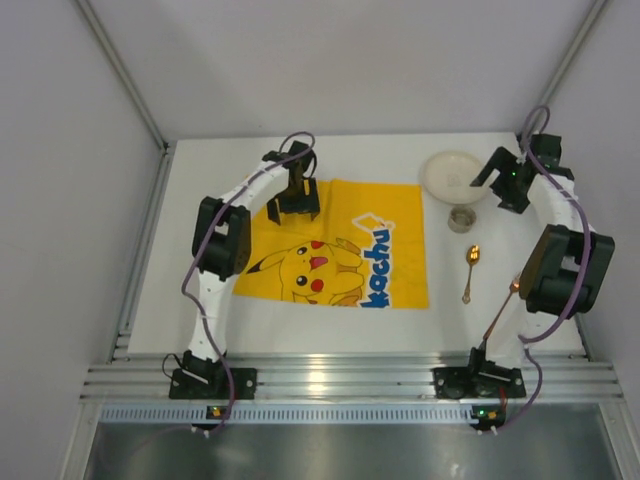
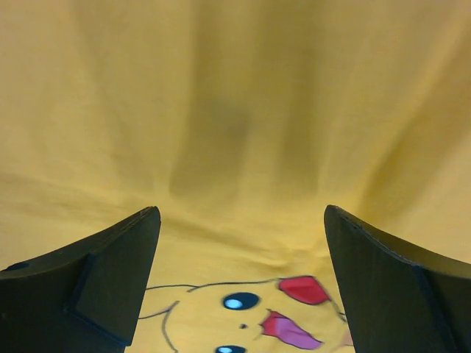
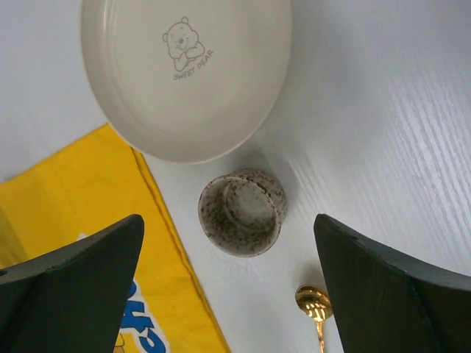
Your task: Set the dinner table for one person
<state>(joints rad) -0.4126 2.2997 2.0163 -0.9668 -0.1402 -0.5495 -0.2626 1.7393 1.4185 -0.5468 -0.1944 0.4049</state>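
The white dinner table (image 1: 200, 300) carries a yellow Pikachu-print mat (image 1: 340, 255) spread flat at its middle. A cream plate (image 1: 455, 176) with a bear print lies at the back right; it also shows in the right wrist view (image 3: 184, 73). A speckled cup (image 1: 461, 219) stands just in front of it, seen from above in the right wrist view (image 3: 241, 212). A gold spoon (image 1: 470, 270) lies nearer on the table. My left gripper (image 1: 296, 205) is open and empty, low over the mat's back edge (image 2: 235, 147). My right gripper (image 1: 505, 180) is open and empty above the cup.
A second gold utensil with a reddish handle (image 1: 498, 318) lies at the near right beside the right arm. A ribbed aluminium rail (image 1: 340, 380) runs along the table's near edge. Grey walls close in on the left, back and right.
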